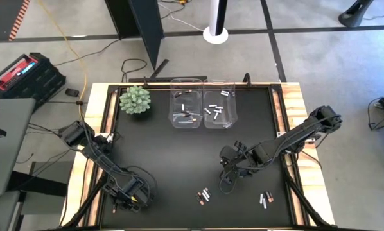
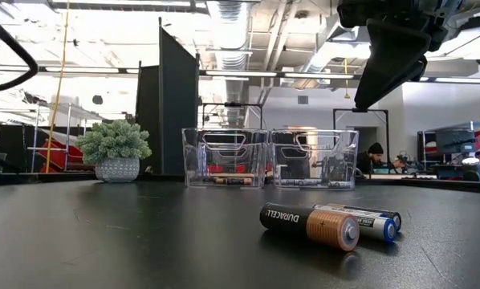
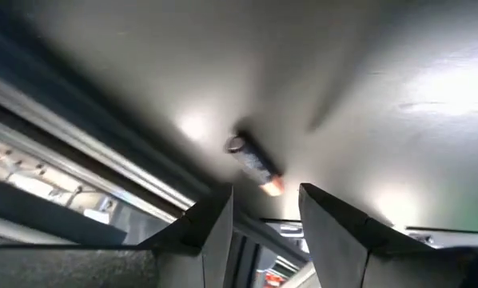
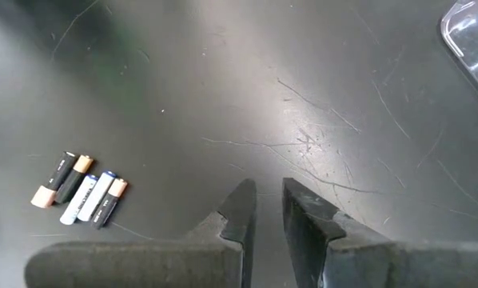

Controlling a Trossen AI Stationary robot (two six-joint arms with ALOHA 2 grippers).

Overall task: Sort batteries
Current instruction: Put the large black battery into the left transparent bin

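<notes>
While a good share of the batteries already sit in the two clear bins [image 1: 202, 102], dark copper-ended ones in the one next to the plant [image 1: 135, 100] and pale ones in the other, the sorting is only partway done, I'd say. Two small clusters are loose on the mat: one bunch [image 1: 203, 196] just in front of the right claw [image 1: 225, 181], another bunch [image 1: 266, 199] off to its outer side.

The right claw hovers over bare mat with its fingers nearly together and nothing between them. The left claw [image 1: 129, 200] is down low at its own near corner of the table, fingers spread, gripping nothing.

Fun part is what each camera catches. The left wrist view shows a single dark battery [image 3: 253, 163] lying just ahead of its spread fingers [image 3: 211, 228]; from above you can see it too, just beside the claw. The table-level view lets you read the label on a copper-top battery [image 2: 310, 225] with a blue-ended one [image 2: 368, 218] touching behind it. The right wrist view shows five loose ones [image 4: 79, 189] side by side, well off to one side of its claw [image 4: 268, 212].
</notes>
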